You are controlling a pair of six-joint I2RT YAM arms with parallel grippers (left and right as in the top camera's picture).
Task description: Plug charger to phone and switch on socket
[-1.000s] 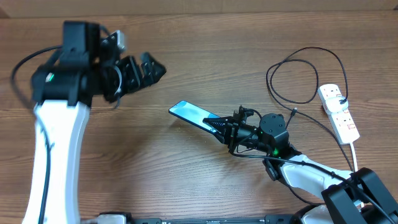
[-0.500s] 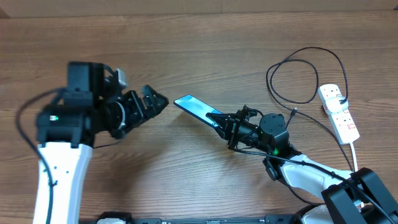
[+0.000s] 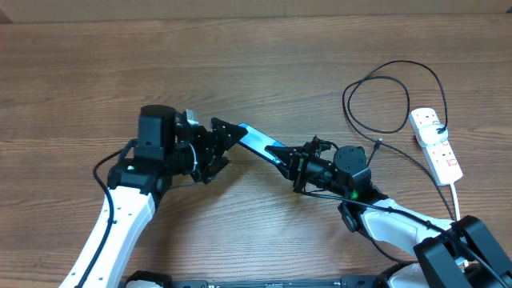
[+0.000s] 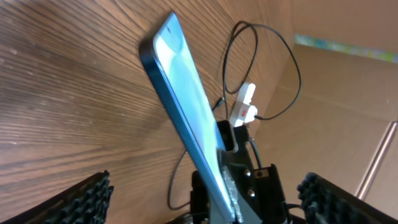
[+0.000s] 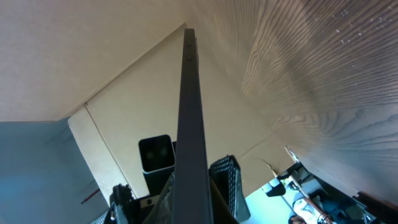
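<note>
The right jaws are closed on the phone [image 3: 256,142] and grip it by one short end. They hold it raised above the bench [image 3: 240,56] and tilted, with its light blue screen turned upward and its free end pointing away from them, toward the left jaws. I judge this hold is chosen so that the second arm can reach the phone, since the end inside the right jaws is covered.

The left jaws are open wide. In the left wrist view their two fingers stand at both sides of the picture and the free end of the phone lies ahead of them, about in the middle of the gap. Neither finger presses on it. From above, the phone's corner is very near one finger, but I cannot tell if they touch. It looks like a handover or a shared hold in preparation.

The charger [image 3: 345,96] lies in a loose loop on the bench behind the right jaws, well apart from the phone. Its white plug seems to sit in the socket [image 3: 436,144], which lies further to that side. The connector tip is too small to place with certainty. Nothing is plugged to the phone yet, and the switch is not yet pressed.
</note>
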